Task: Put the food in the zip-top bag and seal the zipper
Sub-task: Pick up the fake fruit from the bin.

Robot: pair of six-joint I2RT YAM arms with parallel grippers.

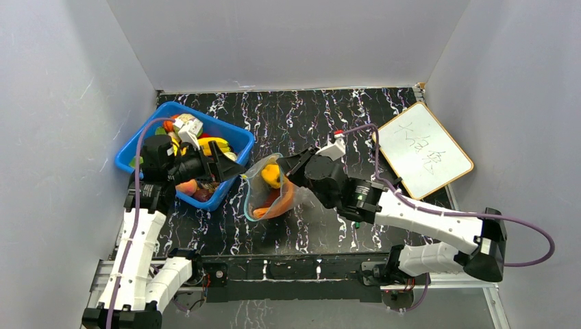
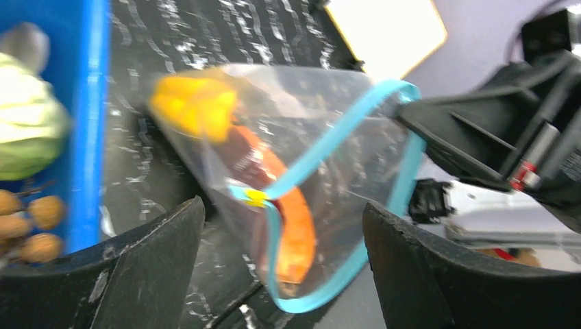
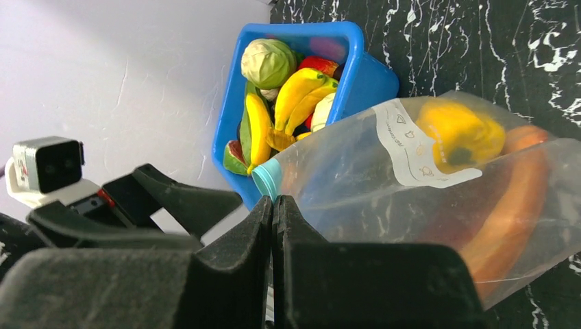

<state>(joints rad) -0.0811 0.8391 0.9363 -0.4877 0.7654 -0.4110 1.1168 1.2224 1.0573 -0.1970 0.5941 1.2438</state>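
Right wrist view is showing the right fingers (image 3: 273,223) clenched flat together, pinching a corner of the zip-top bag (image 3: 384,178) just where the teal zipper (image 2: 342,133) is ending. From that pinch the bag is hanging out and down toward the surface (image 1: 308,116), with 2 pieces of food lying inside: a yellow piece (image 3: 459,133) and a long orange piece (image 2: 298,226).

The left fingers (image 1: 233,168) are standing spread wide and gripping nothing. They are sitting just beside the bag, between it and the blue bin (image 3: 370,75), and pointing at its mouth.

In the left wrist view the zipper is forming an open loop, so the mouth is gaping rather than sealed. The strip's long axis is running diagonally, from low between the left fingers up and away to the right fingers' pinch. More food, including bananas (image 3: 298,92), is lying in the bin on the left arm's side.

Judging from this, the left arm is the nearer one both to the bin and to the zipper's free end. Any further loading or closing is probably falling to it while the right arm is anchoring the far corner.
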